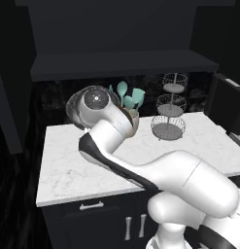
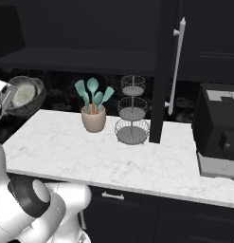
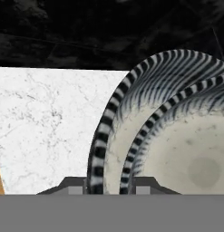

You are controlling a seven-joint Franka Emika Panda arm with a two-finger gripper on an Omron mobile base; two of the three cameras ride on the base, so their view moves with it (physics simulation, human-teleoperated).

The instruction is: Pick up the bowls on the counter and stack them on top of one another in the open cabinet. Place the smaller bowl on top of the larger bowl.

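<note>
Two bowls, the smaller bowl (image 3: 195, 158) nested inside the larger bowl (image 3: 145, 90), sit tilted above the counter (image 2: 66, 147), below the open cabinet (image 2: 80, 59). The gripper (image 3: 109, 183) pinches both bowls' rims between fingertips that stand well apart.

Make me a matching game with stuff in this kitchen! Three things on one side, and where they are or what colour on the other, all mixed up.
Things:
1. bowl
2. utensil cup
3. wire stand

Descriptions:
A. beige, holding teal spoons and spatulas
B. three round tiers, standing on the counter
C. tilted up in the air, held by the gripper

Pairs: 1-C, 2-A, 3-B
</note>
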